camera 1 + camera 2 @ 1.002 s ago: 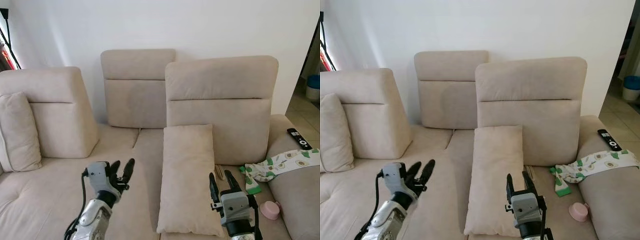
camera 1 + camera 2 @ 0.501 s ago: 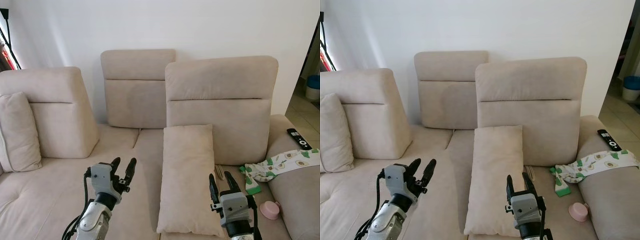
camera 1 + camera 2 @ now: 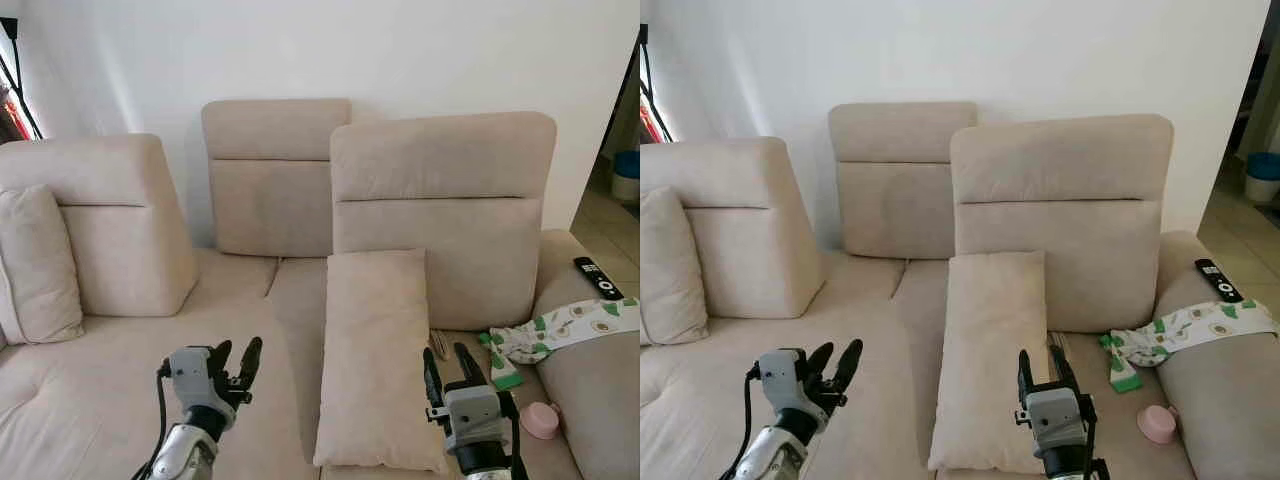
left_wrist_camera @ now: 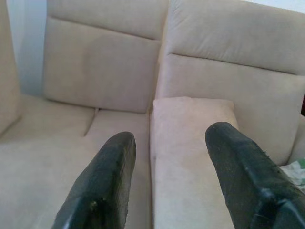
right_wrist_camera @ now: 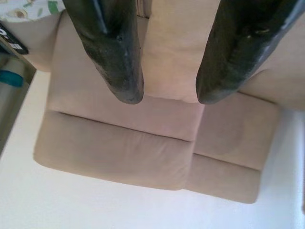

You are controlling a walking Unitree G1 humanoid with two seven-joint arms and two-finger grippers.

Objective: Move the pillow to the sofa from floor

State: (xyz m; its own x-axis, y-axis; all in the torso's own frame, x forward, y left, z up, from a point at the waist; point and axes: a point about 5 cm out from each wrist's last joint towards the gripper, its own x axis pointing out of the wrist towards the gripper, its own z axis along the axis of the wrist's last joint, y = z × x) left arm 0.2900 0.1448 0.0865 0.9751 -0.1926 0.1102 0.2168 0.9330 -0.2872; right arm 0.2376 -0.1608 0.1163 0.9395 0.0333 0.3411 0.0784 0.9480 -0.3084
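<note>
Fingers (image 3: 250, 354) of the left gripper (image 3: 236, 357) have dropped lower, still spread.

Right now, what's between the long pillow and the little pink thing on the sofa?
In the left eye view, the right gripper is between the pillow and the pink thing.

We are seeing bare sofa seat (image 3: 110, 370) lying open on the left; the pillow (image 3: 375, 350) is filling the middle; cloth (image 3: 560, 328), remote (image 3: 598, 277) and pink cup (image 3: 541, 419) are crowding the right.

Bright, even daylight; sharp focus
</note>
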